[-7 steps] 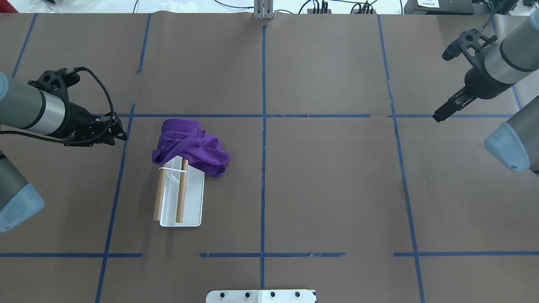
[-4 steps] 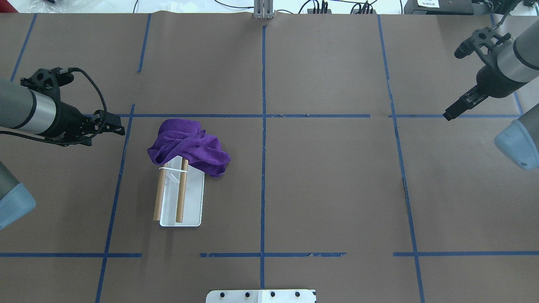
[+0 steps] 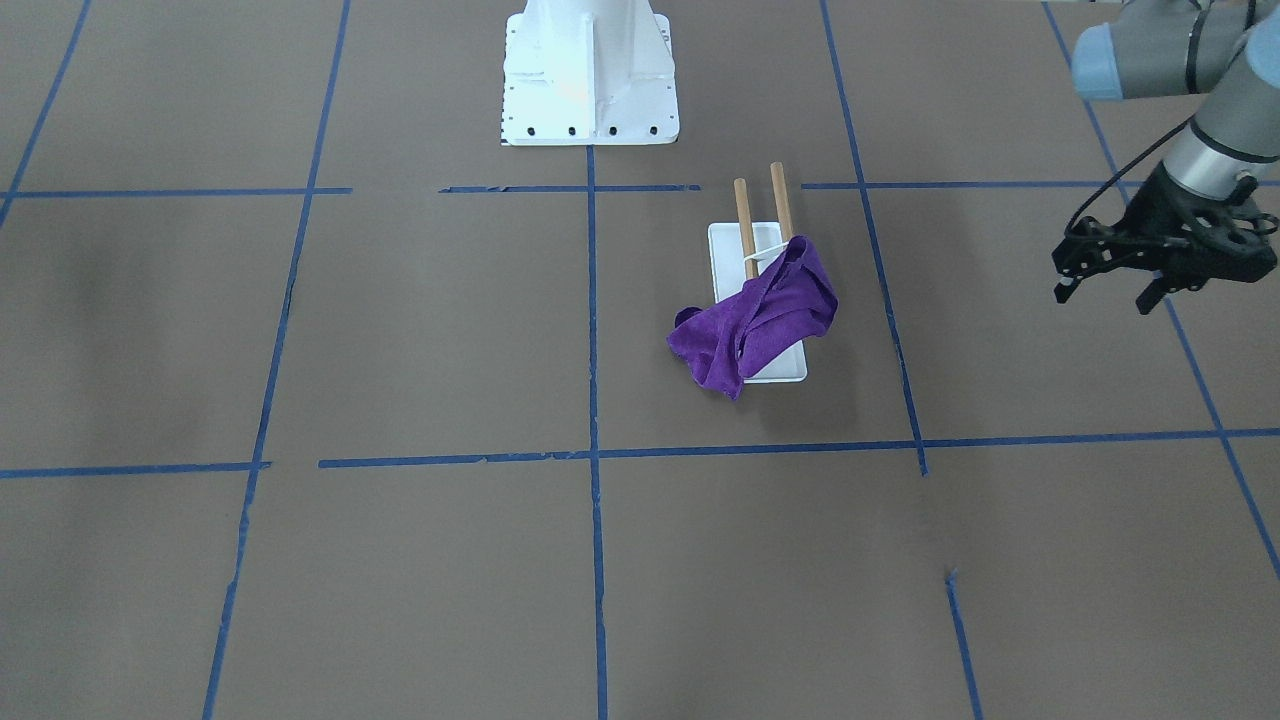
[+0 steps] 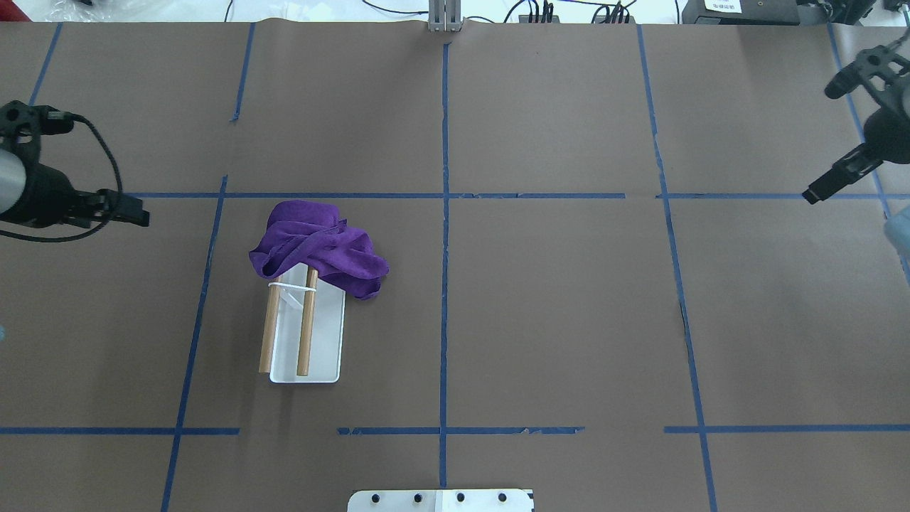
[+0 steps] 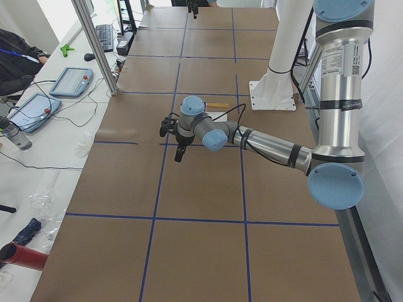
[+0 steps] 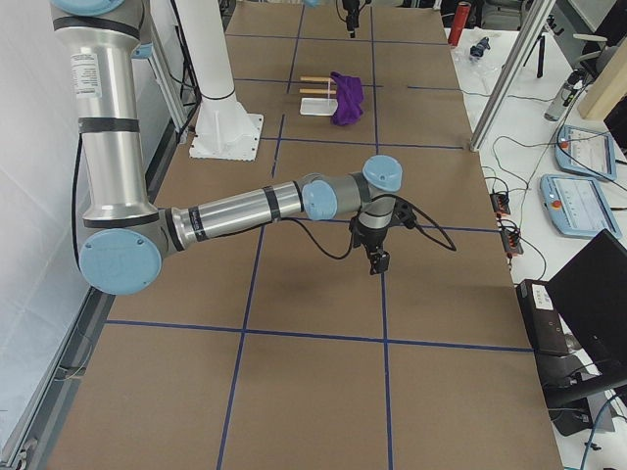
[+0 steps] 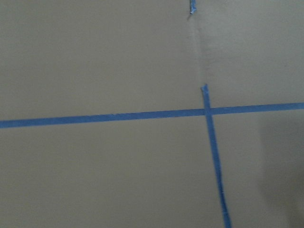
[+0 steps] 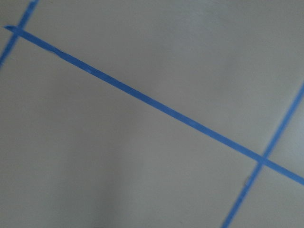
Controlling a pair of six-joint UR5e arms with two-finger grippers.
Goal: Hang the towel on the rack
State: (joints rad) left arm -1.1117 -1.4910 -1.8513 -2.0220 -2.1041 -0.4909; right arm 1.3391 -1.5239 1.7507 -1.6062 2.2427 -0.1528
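1. Overhead exterior view puts the left claw [image 4: 136, 215] at the left edge of the frame. It hangs over bare desk [image 4: 554, 320] with nothing in it. Its fingers are spread wide apart.
2. At the upper right edge, the right claw [image 4: 815, 194] shows as one narrow tip. Its fingers are wide open and hold nothing.
3. Both wrist cameras show only brown desk and blue tape [image 7: 118, 117].
4. Left of centre, well apart from both claws, the purple towel [image 4: 320, 245] lies bunched over the upper ends of the two dowels [image 4: 269, 334] of the rack [image 4: 327, 341]. One fold droops past the white base at the lower right, and it seems to reach the desk.
5. Judged from this, the hanging is essentially done and the step in hand is getting clear of the rack.
6. To do that well, the left arm should stay high and travel toward the frame's left edge. Its looped cable [image 4: 106, 160] must never pass over the dowels.
7. The towel sits near the dowel tips rather than mid-length, so a bump could slide it off. If it needs tidying, pinch the drooping fold and lift it further along the dowels.
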